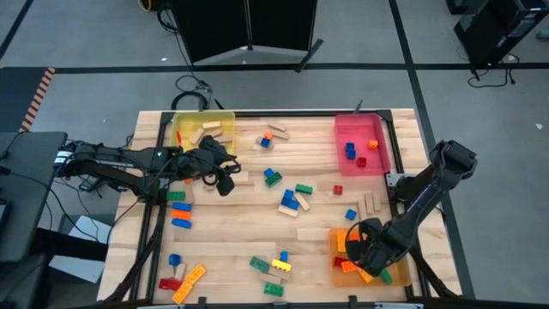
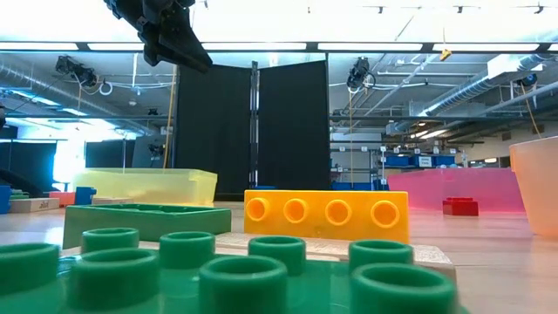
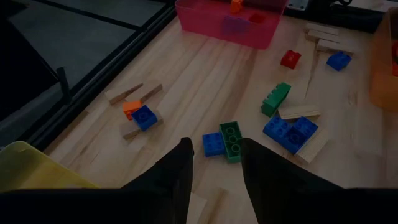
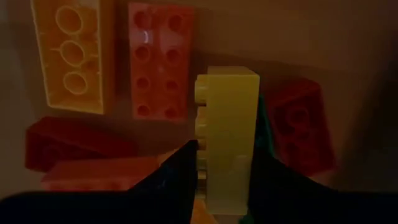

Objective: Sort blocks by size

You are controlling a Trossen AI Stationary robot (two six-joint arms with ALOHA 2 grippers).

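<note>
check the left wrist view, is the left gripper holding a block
No, the left gripper has nothing between its fingers; the blue brick lies on the table beyond them.

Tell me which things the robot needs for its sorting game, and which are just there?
Needed:
- loose blocks on the table
- yellow brick between the right gripper fingers, over the orange tray

Just there:
- black screen
- cables

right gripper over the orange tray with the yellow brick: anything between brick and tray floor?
Yes. The right gripper holds the yellow brick between its fingers, low inside the orange tray. Bricks already lie below it: an orange brick, a pale red brick and a dark red brick. It would land on that pile.
</note>
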